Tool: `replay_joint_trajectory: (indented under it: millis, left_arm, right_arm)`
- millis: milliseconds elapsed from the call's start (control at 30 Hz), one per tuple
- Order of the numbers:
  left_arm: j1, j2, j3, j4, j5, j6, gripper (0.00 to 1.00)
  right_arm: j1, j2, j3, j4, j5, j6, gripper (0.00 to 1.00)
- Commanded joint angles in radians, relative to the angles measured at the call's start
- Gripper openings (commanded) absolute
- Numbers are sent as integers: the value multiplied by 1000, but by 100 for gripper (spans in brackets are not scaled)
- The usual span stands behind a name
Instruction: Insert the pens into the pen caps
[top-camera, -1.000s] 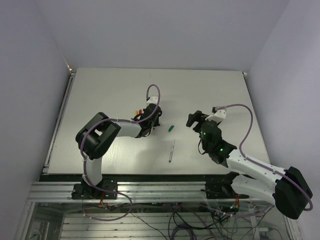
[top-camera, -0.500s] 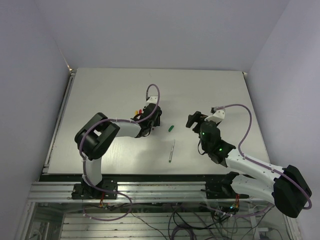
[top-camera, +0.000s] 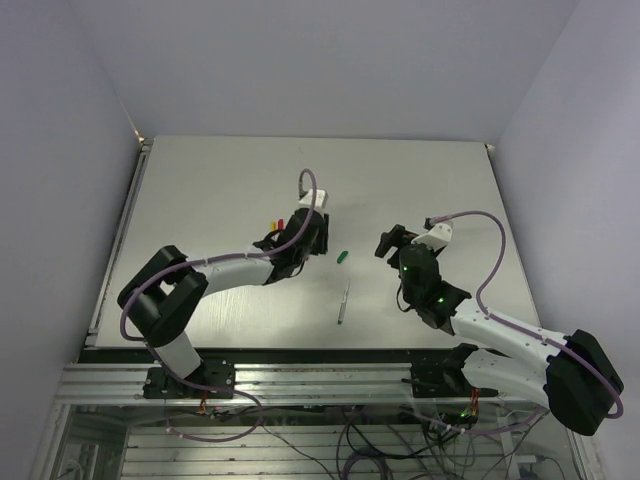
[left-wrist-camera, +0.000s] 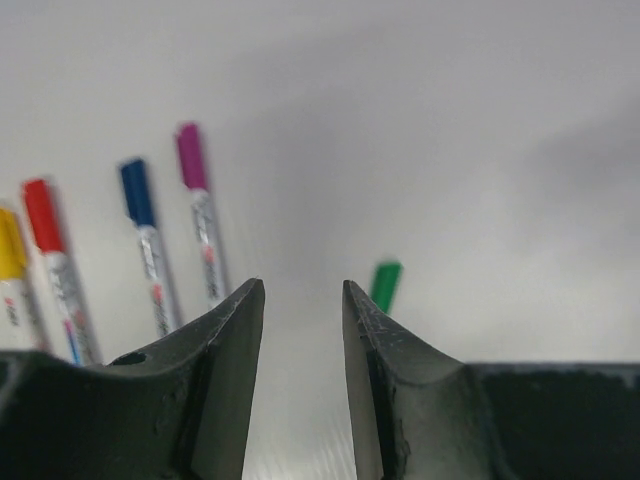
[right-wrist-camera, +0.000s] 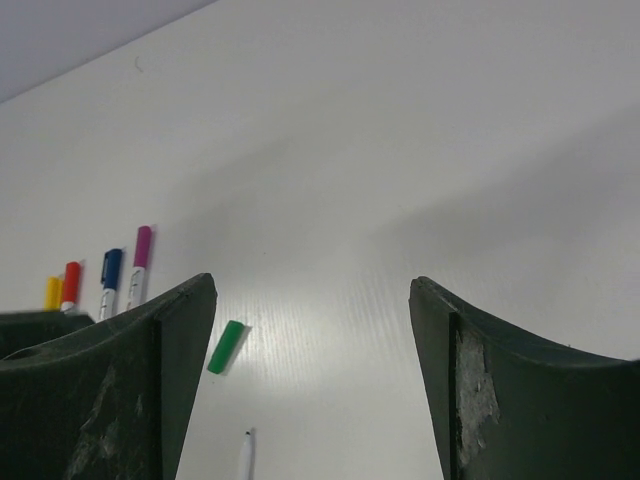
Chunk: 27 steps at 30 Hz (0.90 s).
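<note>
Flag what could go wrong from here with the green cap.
The green cap is small and lies loose; the left gripper, jaws narrowly apart, could nudge it away instead of grasping. The four capped pens lie close beside that gripper and might get knocked. The bare pen could roll if bumped.

The top external camera sits high behind the arm bases and looks steeply down, taking in the whole table (top-camera: 220, 180) from afar. The left wrist camera sits low and very close to the surface, looking forward between the narrowly parted fingers of the left gripper (left-wrist-camera: 300, 290). The right wrist camera rides higher, looking obliquely down between the wide-set fingers of the right gripper (right-wrist-camera: 312, 285). All three views share the green cap (top-camera: 342, 256) (left-wrist-camera: 385, 284) (right-wrist-camera: 226, 346). Both wrist views also share the capped pens (left-wrist-camera: 137, 195) (right-wrist-camera: 111, 265).
</note>
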Motion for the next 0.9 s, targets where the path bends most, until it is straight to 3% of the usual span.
replay_joint_trajectory:
  millis: [0, 200, 233, 300, 867]
  left_arm:
    - [-81, -6, 33, -202, 93, 32, 48]
    - [-165, -3, 61, -322, 173, 42, 56]
    - [-176, -8, 61, -327, 182, 41, 68]
    - [-196, -10, 66, -341, 200, 39, 77]
    - [-304, 59, 124, -480, 151, 20, 76]
  right_arm:
    - [-3, 5, 17, -62, 71, 48, 77]
    - [-4, -7, 7, -68, 77, 60, 77]
    - [-4, -6, 7, -69, 78, 62, 77]
    - [-4, -4, 8, -74, 76, 66, 77]
    - [-4, -8, 4, -77, 79, 76, 76]
